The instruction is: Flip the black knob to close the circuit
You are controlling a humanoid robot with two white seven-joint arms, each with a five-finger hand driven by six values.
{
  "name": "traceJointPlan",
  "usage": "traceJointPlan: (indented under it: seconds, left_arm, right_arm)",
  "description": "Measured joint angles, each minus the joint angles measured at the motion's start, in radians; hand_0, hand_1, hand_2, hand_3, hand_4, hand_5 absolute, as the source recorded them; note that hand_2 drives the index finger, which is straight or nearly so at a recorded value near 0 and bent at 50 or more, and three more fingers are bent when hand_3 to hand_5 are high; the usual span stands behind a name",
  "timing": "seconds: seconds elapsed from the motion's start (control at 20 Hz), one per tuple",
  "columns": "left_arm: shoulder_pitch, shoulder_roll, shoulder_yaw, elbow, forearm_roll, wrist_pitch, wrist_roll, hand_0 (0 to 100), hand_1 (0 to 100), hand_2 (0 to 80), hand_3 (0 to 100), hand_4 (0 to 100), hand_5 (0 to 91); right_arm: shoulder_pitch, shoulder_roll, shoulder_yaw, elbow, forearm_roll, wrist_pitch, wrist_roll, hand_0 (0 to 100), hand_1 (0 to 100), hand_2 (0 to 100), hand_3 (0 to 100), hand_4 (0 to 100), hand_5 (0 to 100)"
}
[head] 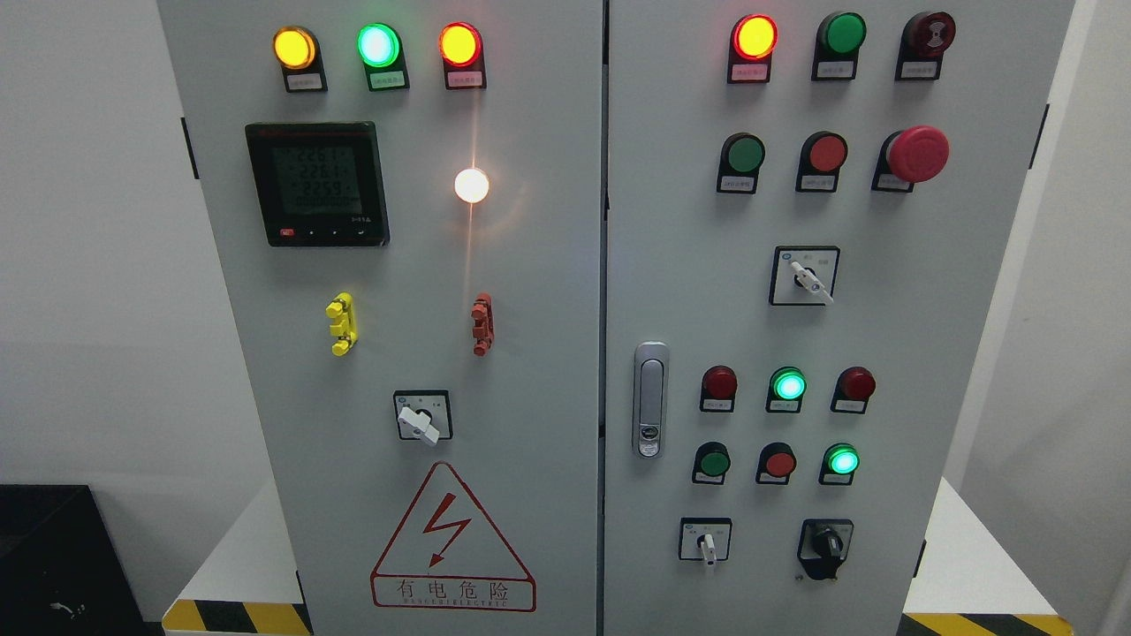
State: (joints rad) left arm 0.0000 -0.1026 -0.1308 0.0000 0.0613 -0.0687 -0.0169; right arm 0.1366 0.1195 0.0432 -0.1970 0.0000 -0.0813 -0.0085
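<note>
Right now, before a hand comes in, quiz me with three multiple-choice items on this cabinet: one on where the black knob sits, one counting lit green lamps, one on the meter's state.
1. Where is the black knob?
A. Top left of the left door
B. Bottom right of the right door
C. Beside the door handle

2. How many green lamps glow?
A. One
B. Three
C. Five

3. What state is the digital meter in?
A. Dark
B. Cracked
C. Showing readings

Answers: 1 B, it sits right of the lowest white-handled switch. 2 B, lit ones are at top left, mid right and lower right. 3 C, three rows of digits show on its screen.
</note>
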Motion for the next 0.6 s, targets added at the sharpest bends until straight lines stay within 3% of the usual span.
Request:
traceJointPlan:
  seconds: [0.6]
  left_arm:
    - [0.0, 0.0, 0.0, 0.0, 0.0, 0.0, 0.0, 12, 56, 0.0, 0, 0, 0.0]
  right_arm:
    - [0.0, 0.0, 0.015, 0.003, 0.0, -0.001, -0.004, 0, 7, 0, 0, 0, 0]
